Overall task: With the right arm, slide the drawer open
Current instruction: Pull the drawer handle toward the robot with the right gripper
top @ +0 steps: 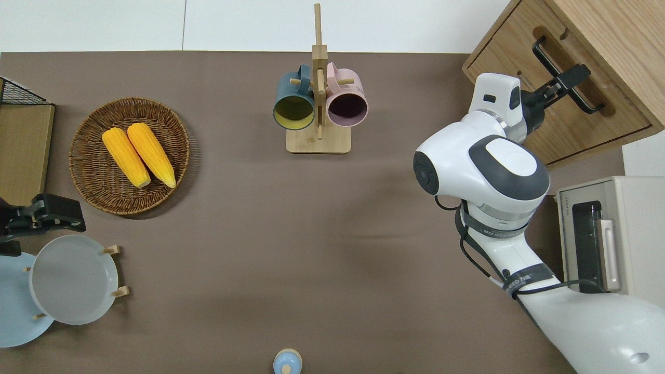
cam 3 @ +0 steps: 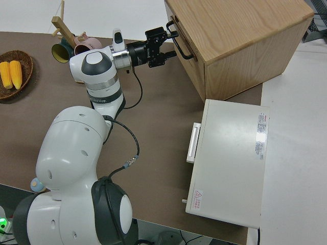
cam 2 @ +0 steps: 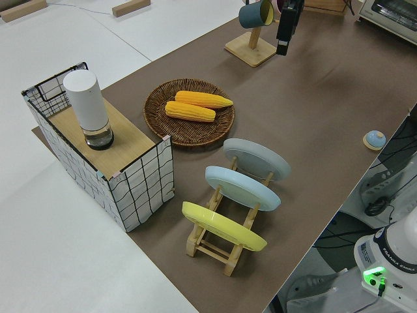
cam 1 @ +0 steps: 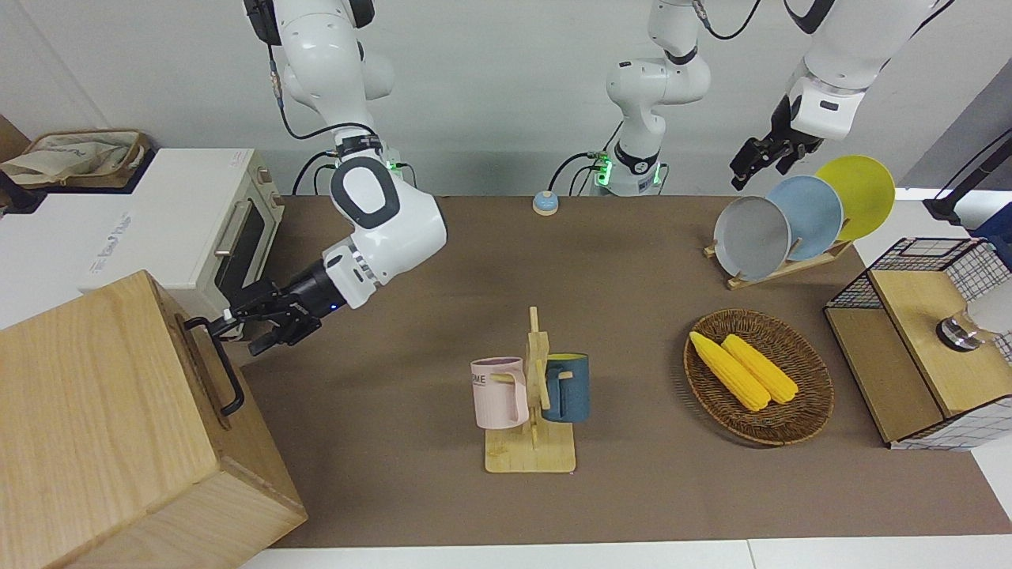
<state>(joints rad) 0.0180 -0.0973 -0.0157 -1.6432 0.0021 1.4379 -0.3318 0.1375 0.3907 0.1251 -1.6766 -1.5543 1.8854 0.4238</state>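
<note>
White housing of my right arm [top: 483, 171] stretches from its base toward its own end of the table, past the toaster oven [top: 608, 244]. My right gripper [cam 1: 241, 330] sits at the black bar handle [cam 1: 221, 371] of the drawer [top: 558, 93], fingers spread, one finger above the bar and one below it near its nearer end; I cannot tell whether either touches it. I see the drawer flush in the light-wood box [cam 1: 103, 419], farther from the robots than the oven. My left arm [cam 1: 822, 87] is parked.
</note>
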